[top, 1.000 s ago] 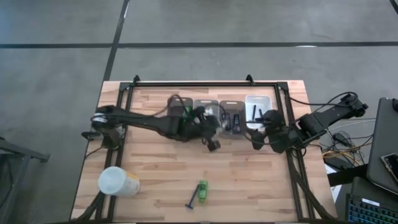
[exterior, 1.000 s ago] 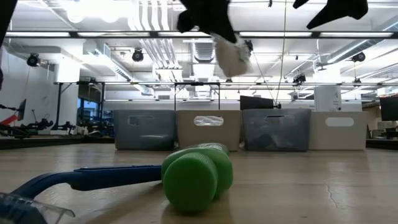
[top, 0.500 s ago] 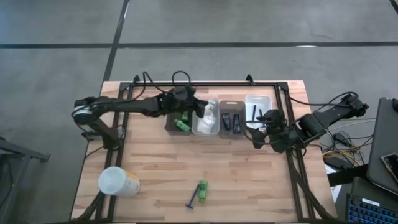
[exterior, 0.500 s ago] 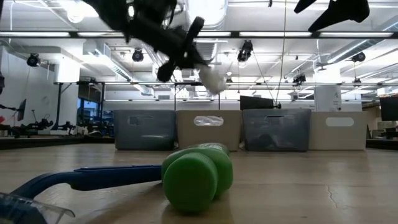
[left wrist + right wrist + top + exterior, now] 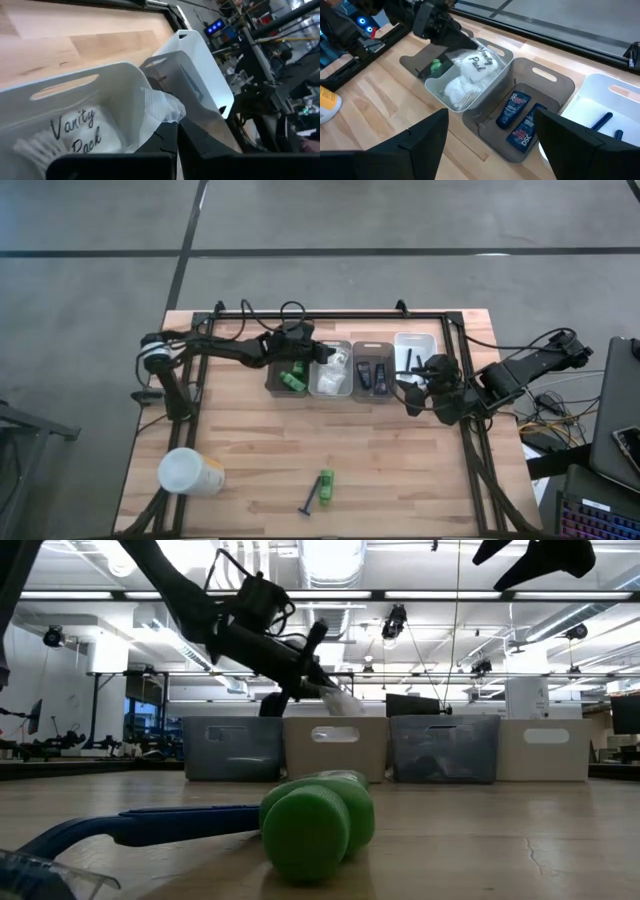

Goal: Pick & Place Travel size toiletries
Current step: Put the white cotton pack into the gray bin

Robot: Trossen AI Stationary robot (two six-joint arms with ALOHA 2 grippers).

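Observation:
My left gripper (image 5: pixel 322 358) reaches in from the table's left and hovers over the clear bin of white packets (image 5: pixel 331 372). It is shut on a white crinkly packet (image 5: pixel 161 107), which shows above the bin row in the low view (image 5: pixel 341 701). More packets (image 5: pixel 462 90) lie in that bin. A green bottle (image 5: pixel 325 486) and a blue razor (image 5: pixel 308 503) lie on the table near its near edge. My right gripper (image 5: pixel 412 397) waits open just right of the bins. My left gripper pinches the white packet by one crumpled end (image 5: pixel 165 116) between its two fingers (image 5: pixel 167 134). The fingers come slanting down from the table's left. The packet sticks out past the fingertips, lifted clear above the packets in the bin.
Four bins stand in a row at the far side: green bottles (image 5: pixel 290 380), packets, black tubes (image 5: pixel 516 116), and a white bin (image 5: pixel 416 352) with razors. A large white cylinder (image 5: pixel 188 472) lies near the near left corner. Bare wood spans the table's middle.
My left gripper, carrying the packet, has swung from in front of the bins toward the far edge and left. It now stands over the packet bin. In the low view the packet has come down from high up to just above the bins. My right arm has kept still.

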